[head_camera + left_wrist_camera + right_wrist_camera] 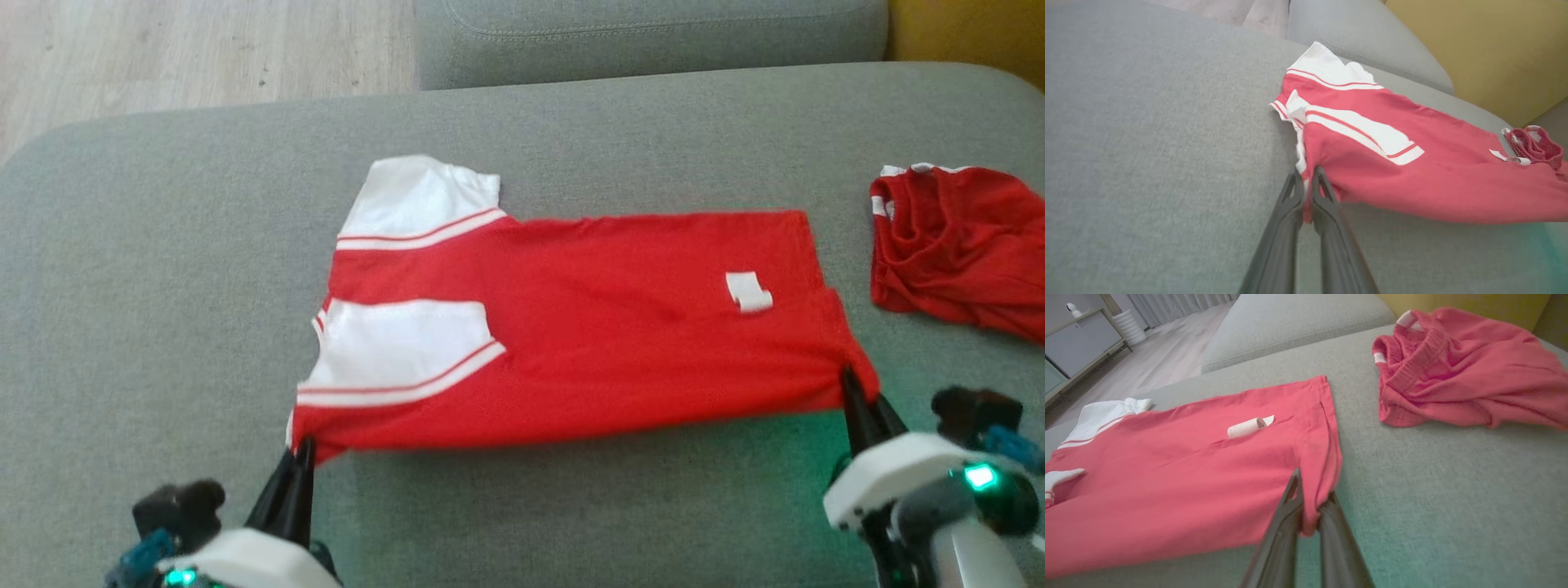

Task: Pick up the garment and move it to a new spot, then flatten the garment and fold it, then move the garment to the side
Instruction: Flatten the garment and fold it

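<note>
The red shirt (588, 327) lies spread across the middle of the head view on the grey cushion (163, 286), its length running from left to right. Its two white sleeves sit at the left end, the upper sleeve (416, 200) poking out past the top edge and the lower sleeve (400, 347) folded over onto the red body. A small curled white label (748, 291) rests on the cloth toward the right end. At the lower left of the frame the left gripper (302, 449) has its two dark fingers pressed together on the shirt's bottom-left corner, and the left wrist view shows a strip of red and white fabric pinched between them. At the lower right the right gripper (851, 382) is likewise clamped tight on the bottom-right corner, where the cloth bunches into a small fold around the fingertips. The bottom edge of the shirt stretches between the two grips and looks raised a little off the cushion, with shadow beneath it; the rest lies flat. A second red garment (955, 245) lies crumpled at the right edge of the frame, apart from the shirt. Along the top of the head view are a grey back cushion (653, 37), pale wooden floor (204, 49) in the upper left, and a yellow surface (971, 33) in the upper right corner.
</note>
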Robot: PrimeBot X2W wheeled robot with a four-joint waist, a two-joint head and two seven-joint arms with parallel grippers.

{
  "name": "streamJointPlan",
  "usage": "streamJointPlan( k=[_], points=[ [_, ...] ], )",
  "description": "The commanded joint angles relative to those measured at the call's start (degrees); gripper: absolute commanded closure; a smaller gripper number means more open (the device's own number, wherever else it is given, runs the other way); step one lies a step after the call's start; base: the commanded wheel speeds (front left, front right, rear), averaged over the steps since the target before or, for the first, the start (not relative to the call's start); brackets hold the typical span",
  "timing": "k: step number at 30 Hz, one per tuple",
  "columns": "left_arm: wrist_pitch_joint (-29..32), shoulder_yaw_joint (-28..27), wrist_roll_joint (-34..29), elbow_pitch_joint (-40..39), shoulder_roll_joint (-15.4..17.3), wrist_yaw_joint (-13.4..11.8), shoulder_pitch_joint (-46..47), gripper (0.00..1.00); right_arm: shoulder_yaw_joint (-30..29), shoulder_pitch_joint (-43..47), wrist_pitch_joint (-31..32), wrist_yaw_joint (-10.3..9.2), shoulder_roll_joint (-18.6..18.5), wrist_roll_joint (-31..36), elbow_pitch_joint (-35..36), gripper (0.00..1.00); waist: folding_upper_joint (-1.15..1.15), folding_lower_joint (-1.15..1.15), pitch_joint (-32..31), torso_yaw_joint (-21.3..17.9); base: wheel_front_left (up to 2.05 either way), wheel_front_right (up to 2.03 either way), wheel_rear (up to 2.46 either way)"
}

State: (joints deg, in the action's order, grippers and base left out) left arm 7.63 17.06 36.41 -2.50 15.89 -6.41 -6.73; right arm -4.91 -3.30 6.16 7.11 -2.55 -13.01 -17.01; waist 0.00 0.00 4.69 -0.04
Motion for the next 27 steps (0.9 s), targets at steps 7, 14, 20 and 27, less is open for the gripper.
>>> streamJointPlan(
  k=[7,14,20,27],
  points=[
    [2.07,-1.39,1.2,0.0,1.55,-1.18,-1.63,0.77,0.96,3.59,0.71,0.37,-0.32,-1.32,3.77,0.0,0.0,0.0,-0.8,-0.67,0.0,0.0,0.0],
    [2.1,-1.72,1.2,1.17,2.79,-0.7,-1.23,0.0,1.08,5.48,-0.91,0.37,-0.32,-0.66,3.83,0.0,0.0,0.0,-1.26,-1.59,0.0,0.0,0.0],
    [3.62,-3.11,-1.68,-1.84,7.48,0.04,6.34,0.0,0.5,4.02,-1.73,0.37,-0.32,1.19,6.87,0.0,0.0,0.0,-0.96,-2.65,0.0,0.0,0.0],
    [8.79,-3.7,-3.63,-1.98,12.08,3.38,24.78,0.0,1.55,-1.99,-0.84,0.37,-0.32,3.68,10.45,0.0,0.0,0.0,2.49,-4.62,0.0,0.0,0.0]
  ],
)
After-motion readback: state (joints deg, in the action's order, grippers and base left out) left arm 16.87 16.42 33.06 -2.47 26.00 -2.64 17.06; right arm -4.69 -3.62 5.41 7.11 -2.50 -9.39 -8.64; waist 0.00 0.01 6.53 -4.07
